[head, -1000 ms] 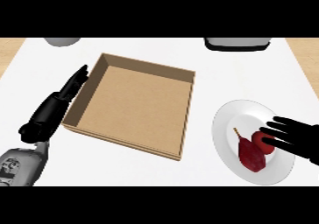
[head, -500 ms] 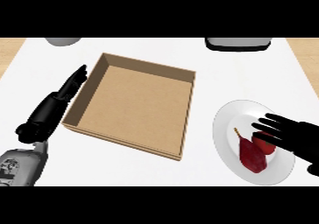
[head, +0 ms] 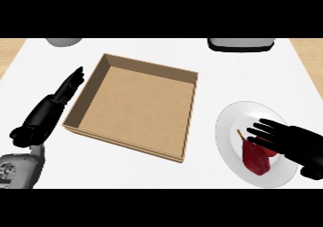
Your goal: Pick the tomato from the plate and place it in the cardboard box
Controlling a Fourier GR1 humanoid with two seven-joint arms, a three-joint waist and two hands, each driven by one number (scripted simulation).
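Just then, you had the right hand [head: 296, 142] spread with relaxed fingers over the dark red tomato [head: 256, 156] lying on the white plate [head: 230, 117] at the near right, while the left hand [head: 51, 108] rested straight-fingered beside the cardboard box [head: 131, 106], holding nothing.

White counter [head: 157, 173], cardboard box [head: 135, 108] left, white plate [head: 231, 122] right, well apart
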